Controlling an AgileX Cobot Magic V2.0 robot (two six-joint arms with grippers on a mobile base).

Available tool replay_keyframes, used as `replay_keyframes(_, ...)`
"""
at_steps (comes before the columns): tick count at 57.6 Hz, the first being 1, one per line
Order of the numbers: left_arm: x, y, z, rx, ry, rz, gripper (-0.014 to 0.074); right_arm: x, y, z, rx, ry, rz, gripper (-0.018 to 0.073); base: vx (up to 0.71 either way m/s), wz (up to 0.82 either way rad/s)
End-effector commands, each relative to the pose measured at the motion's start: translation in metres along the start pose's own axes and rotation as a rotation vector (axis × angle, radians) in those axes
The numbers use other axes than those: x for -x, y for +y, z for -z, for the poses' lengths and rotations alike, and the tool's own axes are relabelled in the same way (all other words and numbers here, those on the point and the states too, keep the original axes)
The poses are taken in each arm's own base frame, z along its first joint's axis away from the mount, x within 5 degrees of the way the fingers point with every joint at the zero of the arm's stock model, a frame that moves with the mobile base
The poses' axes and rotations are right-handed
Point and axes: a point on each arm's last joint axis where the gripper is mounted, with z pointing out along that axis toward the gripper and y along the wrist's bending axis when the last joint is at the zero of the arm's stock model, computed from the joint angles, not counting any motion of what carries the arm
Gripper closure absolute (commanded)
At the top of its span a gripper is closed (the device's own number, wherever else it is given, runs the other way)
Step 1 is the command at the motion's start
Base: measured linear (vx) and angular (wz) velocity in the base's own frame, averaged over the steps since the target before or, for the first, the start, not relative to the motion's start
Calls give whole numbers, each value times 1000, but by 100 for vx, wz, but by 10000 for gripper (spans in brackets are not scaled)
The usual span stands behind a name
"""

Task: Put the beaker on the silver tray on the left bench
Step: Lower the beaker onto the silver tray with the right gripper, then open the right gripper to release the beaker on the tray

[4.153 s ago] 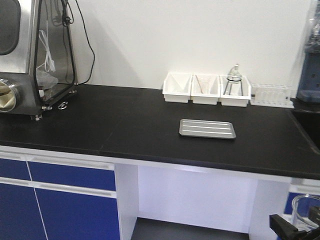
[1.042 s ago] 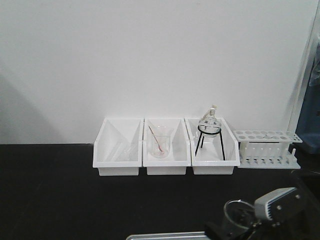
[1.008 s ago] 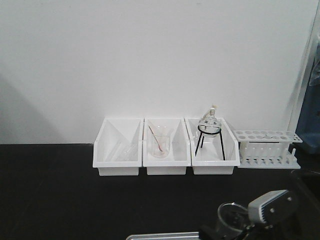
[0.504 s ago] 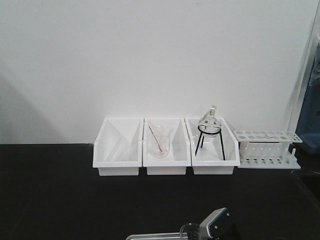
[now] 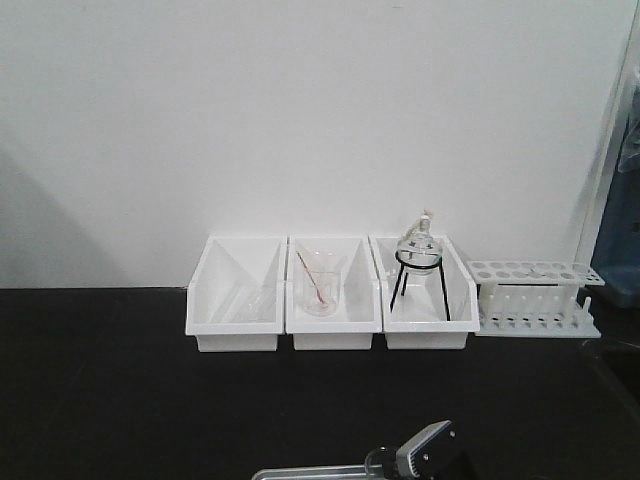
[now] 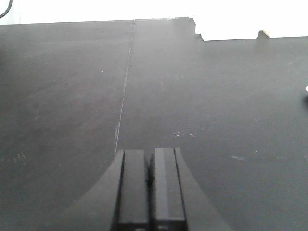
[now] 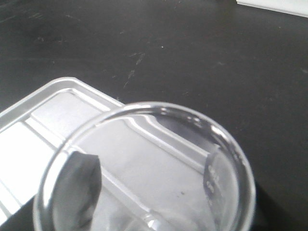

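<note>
Clear round-rimmed glass, the beaker (image 7: 144, 168) sits clamped in the right gripper (image 7: 144, 192) over the shiny ridged silver tray (image 7: 43, 120); the left gripper (image 6: 149, 185) is pressed together above the matte left bench (image 6: 216, 96).

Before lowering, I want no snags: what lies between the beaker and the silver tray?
Nothing: the right wrist view shows only bare silver tray through the beaker.

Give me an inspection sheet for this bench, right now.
Surface: black bench, a seam along it.
Job's things: beaker in the right gripper, over the silver tray; contact with the tray cannot be told.
Clutter: three white bins; the middle one holds a beaker with a red rod, the right one a flask on a tripod; white tube rack.
Grippers: left gripper shut, empty.
Cables: a dark one at the top left corner of the left wrist view.
Surroundings: white wall.
</note>
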Motion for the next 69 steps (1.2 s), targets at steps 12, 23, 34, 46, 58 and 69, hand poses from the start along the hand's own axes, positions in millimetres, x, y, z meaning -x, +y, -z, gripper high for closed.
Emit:
replay_keyframes(12,-1,-1,-2,-7,-67,1,595,23,0,3,-2,-99,36,202,0,0)
replay_keyframes(23,-1,-1,-2,-7,-67,1,595,23,0,3,-1,-100,25,-32,0,0)
replay_keyframes(34,-1,-1,-2,-7,-67,1,595,31,0,6,-5,-116,36,-123,0,0)
replay_keyframes(46,-1,-1,-2,-7,-67,1,595,56,2,20,-30,-151,77,-109,0,0)
replay_keyframes(58,-1,-1,-2,-7,-67,1,595,89,7,40,-57,-211,119,-64,0,0)
replay_keyframes(69,-1,-1,-2,-7,-67,1,595,122,12,72,-126,-220,39,110,0,0)
